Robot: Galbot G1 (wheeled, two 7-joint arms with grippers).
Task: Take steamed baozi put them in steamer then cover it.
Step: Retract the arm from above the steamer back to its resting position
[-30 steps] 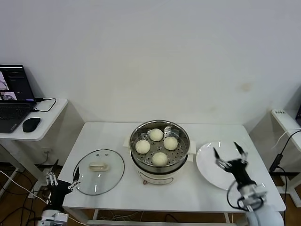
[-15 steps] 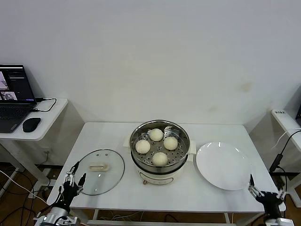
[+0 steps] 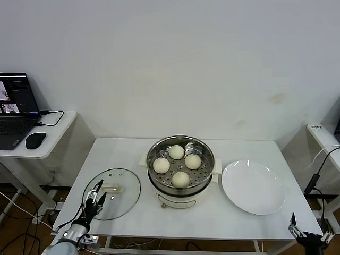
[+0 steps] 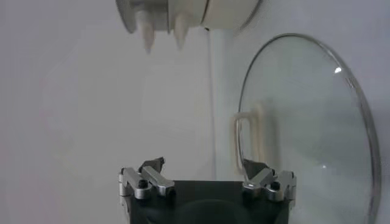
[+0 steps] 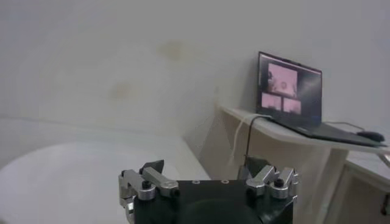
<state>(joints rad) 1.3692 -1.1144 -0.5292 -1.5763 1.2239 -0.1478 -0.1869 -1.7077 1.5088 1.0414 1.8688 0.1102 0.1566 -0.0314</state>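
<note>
**Q:** Clear glass, metal rim: where does the cover (image 3: 112,193) lie, and which gripper is nearest?

**A:** Flat on the white table (image 3: 133,223), at 9 o'clock from the steamer (image 3: 180,171) and just beside it. The left gripper (image 3: 94,197) is over the cover's 7 o'clock edge, fingers spread, holding nothing, near the cream-white handle (image 3: 111,188). In the left wrist view the cover (image 4: 304,122) and its handle (image 4: 248,140) lie ahead of the fingers, not touched.

**Q:** State of the steamer?

**A:** Uncovered, at table centre. Four steamed baozi (image 3: 176,165) sit on the perforated tray, roughly at 12, 3, 6 and 9 o'clock.

**Q:** And to the right?

**A:** A white plate (image 3: 253,187) lies at 3 o'clock from the steamer, just beside it. The right gripper (image 3: 312,235) is parked off the table's 4 o'clock corner, fingers apart, gripping nothing.
</note>
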